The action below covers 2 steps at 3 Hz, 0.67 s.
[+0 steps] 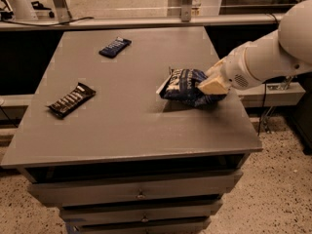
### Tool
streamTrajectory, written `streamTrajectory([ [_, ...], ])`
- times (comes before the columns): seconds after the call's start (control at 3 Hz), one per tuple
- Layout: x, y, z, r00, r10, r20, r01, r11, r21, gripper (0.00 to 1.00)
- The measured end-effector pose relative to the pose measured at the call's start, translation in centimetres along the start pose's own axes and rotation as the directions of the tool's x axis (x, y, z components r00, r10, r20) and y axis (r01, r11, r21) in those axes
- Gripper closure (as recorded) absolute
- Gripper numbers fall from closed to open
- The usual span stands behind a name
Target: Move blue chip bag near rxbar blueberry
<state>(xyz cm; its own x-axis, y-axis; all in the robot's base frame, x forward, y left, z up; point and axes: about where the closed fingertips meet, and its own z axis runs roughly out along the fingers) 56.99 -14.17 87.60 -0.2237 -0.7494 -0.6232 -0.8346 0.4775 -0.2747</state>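
Observation:
The blue chip bag (184, 86), crumpled dark blue foil with white lettering, sits on the right part of the grey table (126, 126). My gripper (212, 85) comes in from the right on the white arm and is shut on the bag's right end, with one cream finger (213, 83) lying over it. The rxbar blueberry (115, 47), a small flat dark blue bar, lies at the far left-centre of the table, well away from the bag.
A longer dark bar with white lettering (71, 99) lies near the table's left edge. The table's right edge is close to the bag. Drawers (139, 194) sit under the front edge. A railing (146, 21) runs behind the table.

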Motion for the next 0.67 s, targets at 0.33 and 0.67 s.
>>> streamTrajectory([
  [0.33,-1.1,-2.3,-1.1,1.000,0.031,-0.002,-0.030,0.9964,0.079,1.00],
  [0.67,-3.2,-6.0,-4.1,0.996,0.093,0.010,-0.094,0.9789,0.182,1.00],
])
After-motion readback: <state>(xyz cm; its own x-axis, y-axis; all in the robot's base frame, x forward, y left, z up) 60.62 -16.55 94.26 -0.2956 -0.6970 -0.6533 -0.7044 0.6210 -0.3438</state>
